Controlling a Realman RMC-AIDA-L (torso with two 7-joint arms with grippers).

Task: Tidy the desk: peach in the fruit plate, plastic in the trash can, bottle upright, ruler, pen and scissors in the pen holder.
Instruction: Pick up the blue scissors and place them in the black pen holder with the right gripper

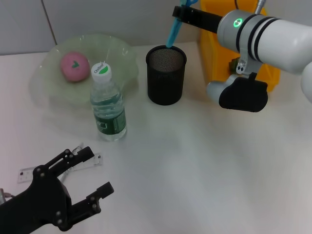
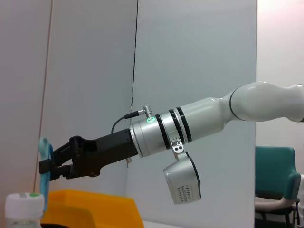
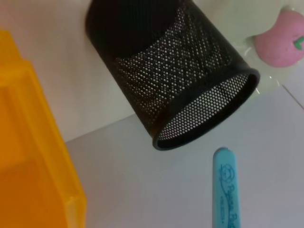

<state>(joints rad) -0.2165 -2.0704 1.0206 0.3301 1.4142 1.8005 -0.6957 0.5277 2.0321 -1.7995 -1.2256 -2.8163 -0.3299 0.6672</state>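
Scissors (image 1: pixel 173 30) pinched in right gripper (image 1: pixel 181 12) jaws above pen holder (image 1: pixel 165 74), left gripper (image 1: pixel 80 178) jaws spread

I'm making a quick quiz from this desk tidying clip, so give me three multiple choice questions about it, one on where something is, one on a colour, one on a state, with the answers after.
1. Where is the peach?
A. in the fruit plate
B. in the pen holder
C. beside the ruler

2. What colour is the item held by the right gripper?
A. red
B. light blue
C. black

3. How does the bottle stand?
A. on its side
B. upside down
C. upright, cap on

Answers: 1 A, the pink fruit lies in the pale green dish. 2 B, the blue scissors hang over the pen holder. 3 C, its cap points up beside the plate.
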